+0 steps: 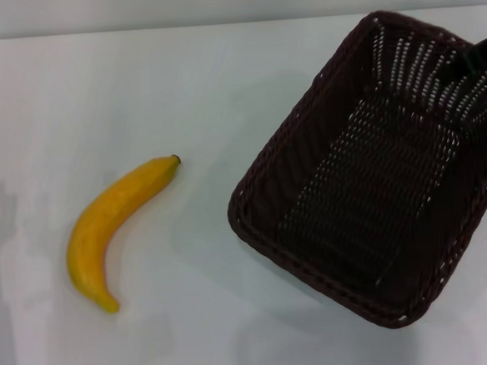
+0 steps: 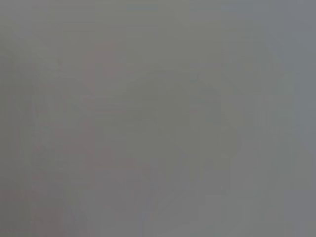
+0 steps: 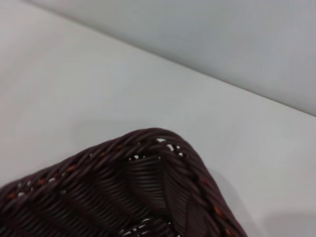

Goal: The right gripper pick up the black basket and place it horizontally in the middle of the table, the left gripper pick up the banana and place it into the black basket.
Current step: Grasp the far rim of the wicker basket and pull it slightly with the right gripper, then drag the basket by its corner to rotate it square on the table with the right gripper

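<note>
— banana (image 1: 113, 227) first: what's it like?
— smooth, curved, yellow-orange, dark stem tip, flat on the glossy white table (image 1: 196, 336), well apart to the left of the black basket (image 1: 377, 173).
— and the basket?
— woven wicker, rectangular, braided rim, sitting askew. right gripper (image 1: 483, 51) is a black sliver over its far right rim; finger state can't be told.
</note>
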Available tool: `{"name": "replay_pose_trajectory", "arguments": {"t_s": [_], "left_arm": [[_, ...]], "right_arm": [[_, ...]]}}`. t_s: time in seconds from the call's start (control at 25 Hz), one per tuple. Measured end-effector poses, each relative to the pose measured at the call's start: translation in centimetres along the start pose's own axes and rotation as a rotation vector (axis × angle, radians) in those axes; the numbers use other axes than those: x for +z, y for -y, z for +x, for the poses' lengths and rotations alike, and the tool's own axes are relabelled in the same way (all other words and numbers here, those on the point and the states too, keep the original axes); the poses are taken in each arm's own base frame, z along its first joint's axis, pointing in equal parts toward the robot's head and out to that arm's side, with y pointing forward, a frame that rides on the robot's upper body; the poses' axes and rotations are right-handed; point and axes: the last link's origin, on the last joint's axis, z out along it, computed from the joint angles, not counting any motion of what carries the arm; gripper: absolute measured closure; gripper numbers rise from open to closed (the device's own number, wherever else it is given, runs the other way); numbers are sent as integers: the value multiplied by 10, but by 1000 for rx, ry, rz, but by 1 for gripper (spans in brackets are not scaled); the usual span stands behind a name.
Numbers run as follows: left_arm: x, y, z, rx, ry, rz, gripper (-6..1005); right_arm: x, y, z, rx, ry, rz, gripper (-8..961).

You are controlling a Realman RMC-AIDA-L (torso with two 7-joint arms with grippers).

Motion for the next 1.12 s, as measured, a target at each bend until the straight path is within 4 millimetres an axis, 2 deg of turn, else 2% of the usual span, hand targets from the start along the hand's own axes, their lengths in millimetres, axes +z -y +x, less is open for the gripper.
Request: {"name": "replay_pose_trajectory", "arguments": {"t_s": [0.2, 0.4, 0.56, 1.12], "left_arm": [[2, 3, -3, -18, 4, -10, 110], [3, 2, -3, -25, 1, -15, 109], [4, 1, -3, -25, 0, -18, 110], [12, 1, -5, -36, 2, -41, 110]], "right_arm": [[-12, 16, 12, 170, 79, -65, 720], [-23, 37, 34, 355, 179, -123, 729], [-30, 47, 51, 464, 238, -158, 735], [-34, 44, 91, 698, 333, -314, 739]]}}
